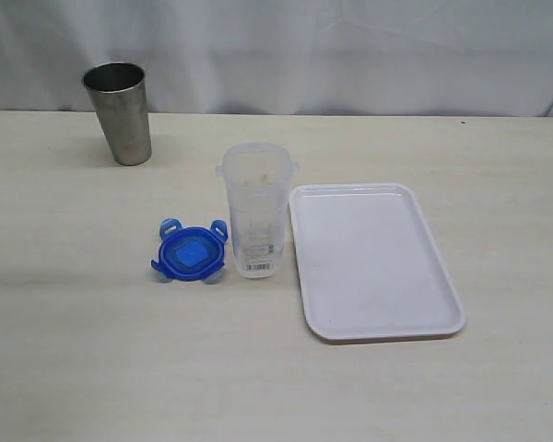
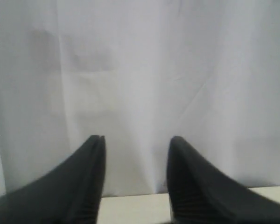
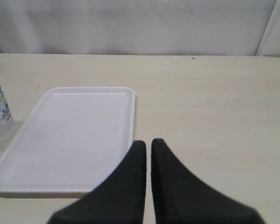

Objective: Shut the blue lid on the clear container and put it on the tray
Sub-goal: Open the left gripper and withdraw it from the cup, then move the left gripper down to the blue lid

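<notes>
My left hand (image 2: 137,140) is parted, its two dark ribbed fingers spread and gripping nothing. My right hand (image 3: 148,142) is clenched and empty, near the tray (image 1: 378,267). The glossy blue lid (image 1: 191,250), flaps splayed, lies flat on the pale surface (image 1: 92,350), just left of the tall clear container (image 1: 256,221). The container stands upright just left of the smooth white tray.
</notes>
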